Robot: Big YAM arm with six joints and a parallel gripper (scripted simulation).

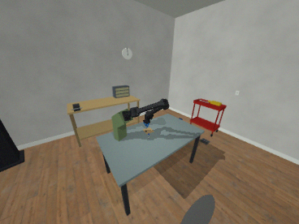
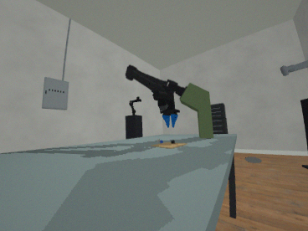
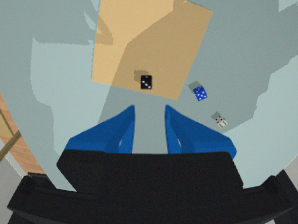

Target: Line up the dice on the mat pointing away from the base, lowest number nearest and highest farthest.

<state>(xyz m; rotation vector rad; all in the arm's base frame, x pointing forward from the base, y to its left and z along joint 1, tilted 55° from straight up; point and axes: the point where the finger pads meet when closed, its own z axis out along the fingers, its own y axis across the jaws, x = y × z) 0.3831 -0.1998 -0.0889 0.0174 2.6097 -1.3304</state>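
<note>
In the wrist view a tan mat (image 3: pixel 152 42) lies flat on the grey table. A black die (image 3: pixel 147 82) sits on the mat near its front edge. A blue die (image 3: pixel 200 94) and a grey die (image 3: pixel 221 120) lie on the table just off the mat's right side. My gripper (image 3: pixel 149 110) hangs above the table in front of the black die, blue fingers apart with nothing between them. In the exterior view the gripper (image 2: pixel 171 120) is raised clear above the mat (image 2: pixel 170 145). In the top view the gripper (image 1: pixel 146 122) is above the mat (image 1: pixel 148 130).
The arm's green base (image 1: pixel 119 127) stands at the table's back left. A wooden shelf bench (image 1: pixel 101 105) stands behind the table and a red cart (image 1: pixel 208 113) to the right. A black pedestal (image 2: pixel 134 126) shows beyond the table in the exterior view.
</note>
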